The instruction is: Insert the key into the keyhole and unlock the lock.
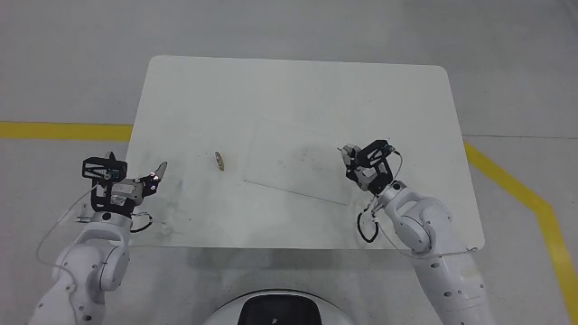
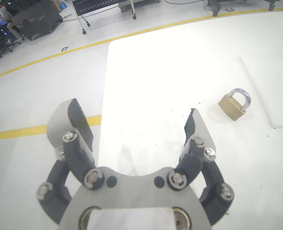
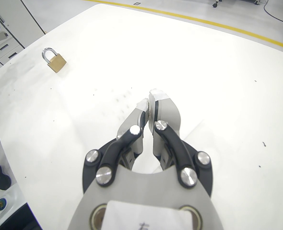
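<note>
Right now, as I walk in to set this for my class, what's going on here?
A brass padlock lies untouched on the white table. The left hand is open, short of the padlock at the table's edge. The right hand is shut, farther off over the table. I cannot tell whether it pinches the key.
</note>
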Motion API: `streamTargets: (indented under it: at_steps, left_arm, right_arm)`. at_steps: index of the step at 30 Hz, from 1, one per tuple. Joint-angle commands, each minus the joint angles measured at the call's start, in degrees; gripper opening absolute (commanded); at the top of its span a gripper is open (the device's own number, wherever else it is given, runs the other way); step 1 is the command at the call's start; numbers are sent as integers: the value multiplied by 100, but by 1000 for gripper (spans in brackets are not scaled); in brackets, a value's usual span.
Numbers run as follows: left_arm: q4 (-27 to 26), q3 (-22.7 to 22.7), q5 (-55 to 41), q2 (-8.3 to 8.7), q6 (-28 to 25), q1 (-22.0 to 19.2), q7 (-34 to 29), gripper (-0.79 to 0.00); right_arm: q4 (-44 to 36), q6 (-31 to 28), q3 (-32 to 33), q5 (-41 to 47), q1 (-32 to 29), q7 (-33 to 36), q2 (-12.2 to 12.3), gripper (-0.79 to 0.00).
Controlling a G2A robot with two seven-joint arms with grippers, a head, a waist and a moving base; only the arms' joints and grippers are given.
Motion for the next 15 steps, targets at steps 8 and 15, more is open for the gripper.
streamTargets:
  at_steps: [8, 15]
  left_arm:
    - [-788, -116, -321, -40, 267, -183, 242, 0]
    - [-1682, 416, -2588, -109, -616, -870, -988, 0]
  right_arm:
    - [125, -543, -67, 579, 15, -199, -7, -785]
    - [498, -1616, -107, 2159, 247, -189, -12, -785]
